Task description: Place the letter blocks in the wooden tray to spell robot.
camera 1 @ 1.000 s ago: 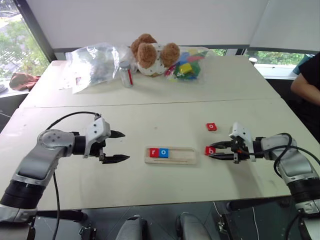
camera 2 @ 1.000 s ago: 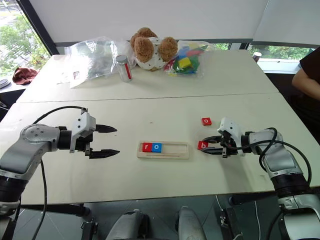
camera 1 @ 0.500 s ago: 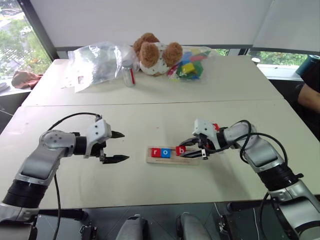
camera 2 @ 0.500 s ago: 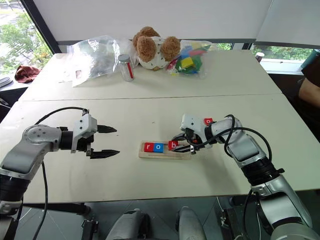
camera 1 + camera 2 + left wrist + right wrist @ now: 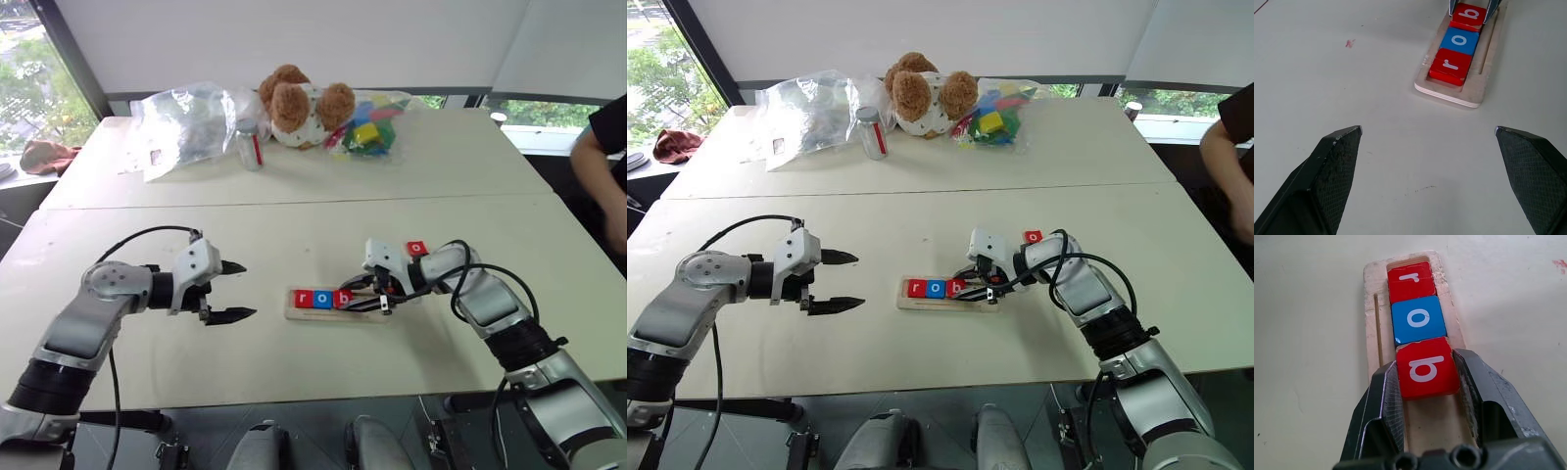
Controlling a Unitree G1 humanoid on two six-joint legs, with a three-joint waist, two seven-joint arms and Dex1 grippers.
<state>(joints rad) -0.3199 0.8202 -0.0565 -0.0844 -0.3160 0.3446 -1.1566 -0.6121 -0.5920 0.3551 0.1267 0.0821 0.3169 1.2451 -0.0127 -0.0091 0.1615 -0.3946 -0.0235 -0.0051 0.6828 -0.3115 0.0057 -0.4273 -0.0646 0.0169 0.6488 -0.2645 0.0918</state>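
Gripping a glossy red "b" tile [image 5: 1427, 369] between its ribbed black pads, the right gripper [image 5: 1426, 382] held it over the groove of the pale wooden tray [image 5: 1370, 289], touching the blue "o" tile [image 5: 1417, 319] beside the red "r" tile [image 5: 1410, 280]. The left gripper [image 5: 227, 291] hung splayed and empty near the tray's end. Another red tile [image 5: 417, 248] lay on the matte table [image 5: 294, 225].

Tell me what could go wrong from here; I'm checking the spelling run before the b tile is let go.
The right gripper is shut on the red b tile, which looks tilted against the blue o tile; released now, it might ride up on it or nudge it along the wooden tray. Pushing further could slide the tray itself. The red o tile lies close behind that arm, which may knock it.
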